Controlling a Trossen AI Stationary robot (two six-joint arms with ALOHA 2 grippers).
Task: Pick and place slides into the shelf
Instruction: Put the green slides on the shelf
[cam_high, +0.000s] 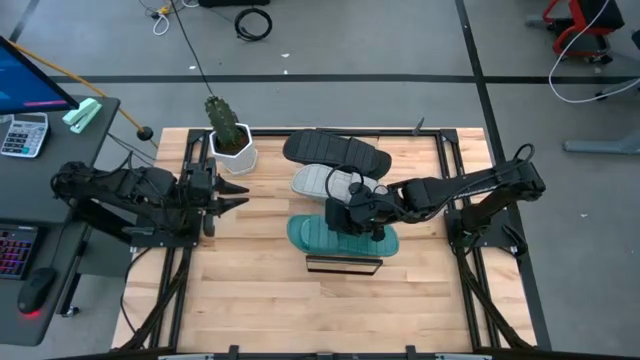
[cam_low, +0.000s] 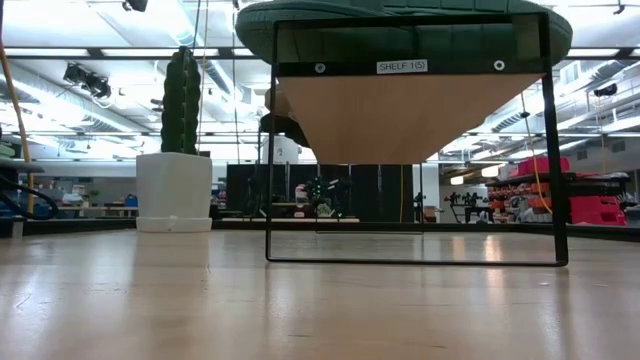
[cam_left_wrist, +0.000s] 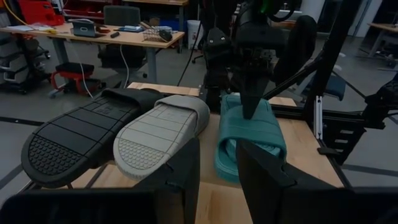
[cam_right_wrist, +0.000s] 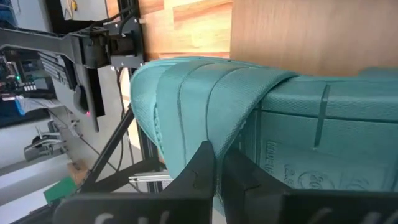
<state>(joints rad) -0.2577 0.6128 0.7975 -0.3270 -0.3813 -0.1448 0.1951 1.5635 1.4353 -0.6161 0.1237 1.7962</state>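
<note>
Both arms sit over the slatted table (cam_high: 250, 300) in the high view; right gripper (cam_high: 372, 226) reaches in from the right and is down on the teal slide (cam_high: 310, 236), fingers pinched on its strap; teal slide lies on the shelf (cam_high: 344, 265), which shows as a dark strip at its near edge; grey slide (cam_high: 318, 180) lies just behind it, black slide (cam_high: 335, 150) behind that, the two overlapping; left gripper (cam_high: 240, 193) waits at the table's left side, near the potted cactus (cam_high: 228, 128), touching nothing.

Low view: shelf (cam_low: 410, 110) fills the middle, thin black frame, light wood board, small label on the front bar; teal slide (cam_low: 400, 20) lies on top of it; cactus in its white pot (cam_low: 174, 190) stands to the side.

Left wrist view: left gripper's fingers (cam_left_wrist: 180, 174) stand a little apart, nothing between them; beyond lie black slide (cam_left_wrist: 81, 134) and grey slide (cam_left_wrist: 155, 130) right side up, side by side and touching; teal slide (cam_left_wrist: 252, 134) beside them with the right arm's gripper (cam_left_wrist: 250, 112) coming down onto it.

Right wrist view: right gripper (cam_right_wrist: 219, 168) nearly closed, pinching the ribbed strap of the teal slide (cam_right_wrist: 186, 99); wood surface (cam_right_wrist: 311, 31) behind it.
</note>
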